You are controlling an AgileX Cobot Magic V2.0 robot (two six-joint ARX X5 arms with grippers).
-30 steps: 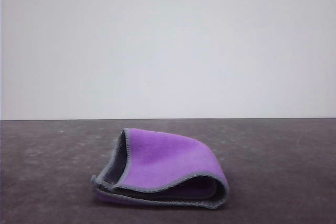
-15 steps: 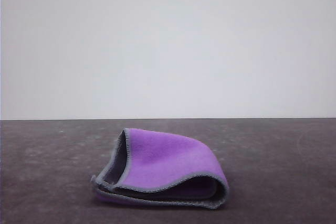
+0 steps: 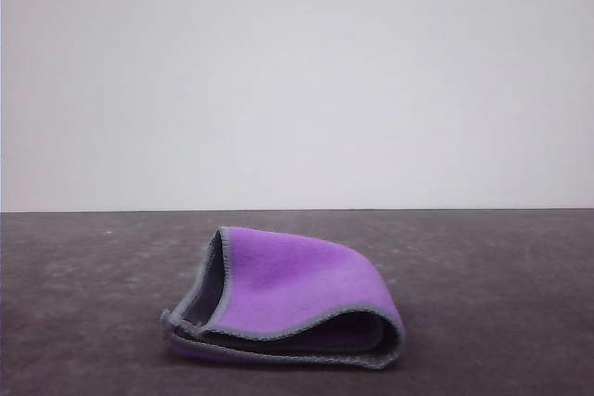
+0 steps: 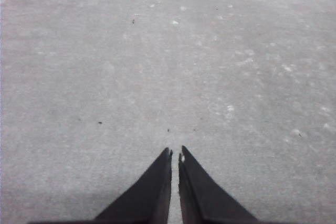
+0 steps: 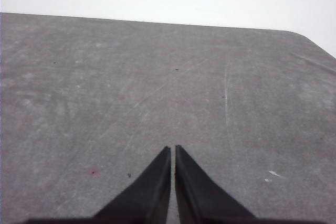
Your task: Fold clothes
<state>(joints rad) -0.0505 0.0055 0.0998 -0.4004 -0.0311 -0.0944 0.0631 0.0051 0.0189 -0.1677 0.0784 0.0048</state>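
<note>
Left gripper (image 4: 175, 157): fingers pinched together with just a sliver of a gap, nothing between them. It hangs over bare grey table (image 4: 105, 66), no fabric near the tips.

Cloth (image 3: 297, 299): sits on the table in the front view, a bit left of centre and near the camera. Folded over on itself, purple face up, dark grey showing inside the open mouth and along the left flap, grey stitched edge running around the front.

Long axis: runs left-right across the table. The rounded fold is on the right end, the loose stacked edges are on the left end and along the front.

Right gripper (image 5: 172, 153): same deal, fingers closed to a thin slit, empty, pointing at plain tabletop with a rounded table corner off in the distance.

Which arm is nearer: honestly can't tell, neither wrist camera has the cloth in frame. Since it lies slightly left of centre, my guess is the left arm has the shorter reach.

Progress: looks mostly folded already, though puffy and not flat. Any tidy-up would mean opening up first.
</note>
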